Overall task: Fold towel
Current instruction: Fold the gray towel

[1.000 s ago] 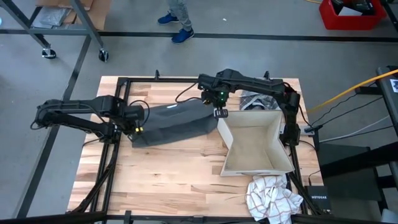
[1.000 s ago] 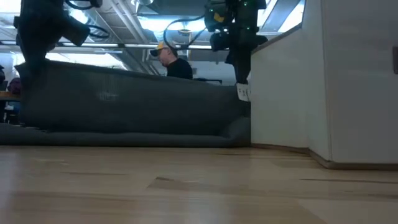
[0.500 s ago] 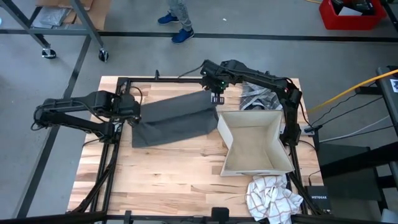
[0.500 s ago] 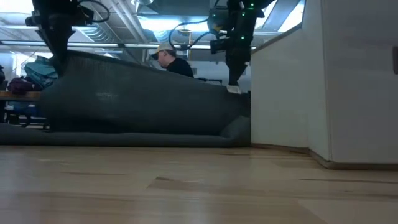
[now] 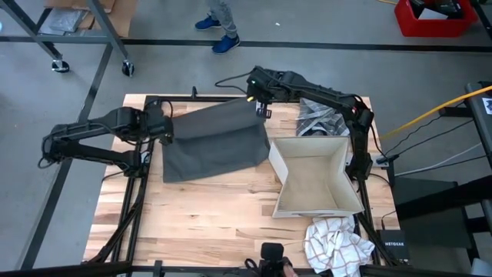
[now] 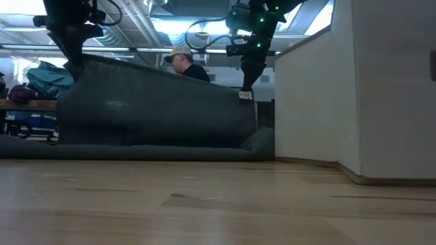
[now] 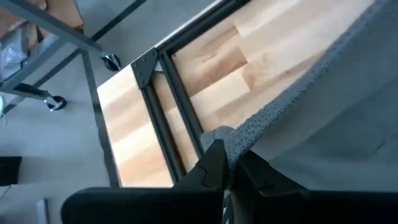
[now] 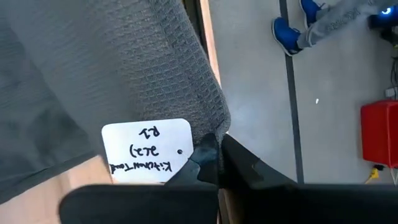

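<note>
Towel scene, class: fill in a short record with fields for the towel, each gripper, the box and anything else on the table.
towel: dark grey, far edge lifted, near edge on table
left gripper: shut on towel's far left corner
right gripper: shut on towel's far right corner, by a white tag
box: open, right of towel
other: crumpled white cloth at near right corner

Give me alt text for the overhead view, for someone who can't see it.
Two robot arms hold a grey towel by its far corners, left gripper and right gripper shut on it. Beside it sits an open box.
</note>
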You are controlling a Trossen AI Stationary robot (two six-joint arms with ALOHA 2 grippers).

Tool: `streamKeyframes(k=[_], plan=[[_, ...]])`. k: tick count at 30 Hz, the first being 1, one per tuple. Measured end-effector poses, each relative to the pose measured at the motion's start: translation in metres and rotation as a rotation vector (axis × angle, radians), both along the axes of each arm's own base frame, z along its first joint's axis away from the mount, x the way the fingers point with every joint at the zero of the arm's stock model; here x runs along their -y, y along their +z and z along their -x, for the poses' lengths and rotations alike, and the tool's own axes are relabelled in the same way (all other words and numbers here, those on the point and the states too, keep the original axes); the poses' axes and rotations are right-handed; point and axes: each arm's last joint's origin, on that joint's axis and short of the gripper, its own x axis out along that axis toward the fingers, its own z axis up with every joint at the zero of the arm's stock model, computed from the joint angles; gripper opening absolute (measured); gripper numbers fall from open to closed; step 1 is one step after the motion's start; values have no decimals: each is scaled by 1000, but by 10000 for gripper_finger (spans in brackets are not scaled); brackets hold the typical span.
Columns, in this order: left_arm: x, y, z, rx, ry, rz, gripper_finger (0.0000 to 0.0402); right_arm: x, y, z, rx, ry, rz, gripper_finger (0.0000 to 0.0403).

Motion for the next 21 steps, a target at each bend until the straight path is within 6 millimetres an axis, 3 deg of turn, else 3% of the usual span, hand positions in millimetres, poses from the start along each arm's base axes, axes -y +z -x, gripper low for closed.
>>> streamKeyframes(k=[12,21], plan=[[5,-4,-3,57,-58,253,0,-19,-12,18,-122,92,-386,5],[10,-30,-10,72,-97,417,0,-39,-13,16,-148,139,-503,5]])
